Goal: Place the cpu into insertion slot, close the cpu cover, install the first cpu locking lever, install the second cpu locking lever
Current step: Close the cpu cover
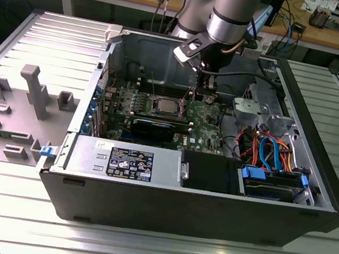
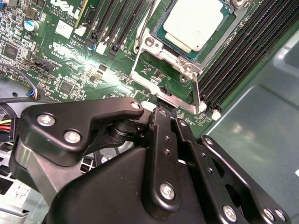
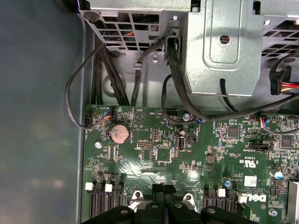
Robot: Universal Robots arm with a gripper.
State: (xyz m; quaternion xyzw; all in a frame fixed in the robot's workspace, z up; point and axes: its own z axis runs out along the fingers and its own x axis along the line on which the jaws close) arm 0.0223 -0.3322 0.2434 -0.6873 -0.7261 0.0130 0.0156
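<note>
Near: matte black gripper (image 2: 162, 112) linkage, fingers pressed together, seemingly gripping nothing. Just past tips: shiny stamped-metal cover (image 2: 167, 55) on green board (image 2: 70, 70). Beyond: cpu (image 2: 194, 23), flat silvery-grey square, seated within cover frame.

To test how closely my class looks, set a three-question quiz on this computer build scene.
1. True or false: the hand is over the motherboard, inside the computer case.
2. The cpu: A) hangs from the hand; B) lies flat on the motherboard, between memory slots; C) stands on edge.
3. Fill in: the hand's fingers are ___ (open or shut).
Key: 1 true; 2 B; 3 shut.
</note>
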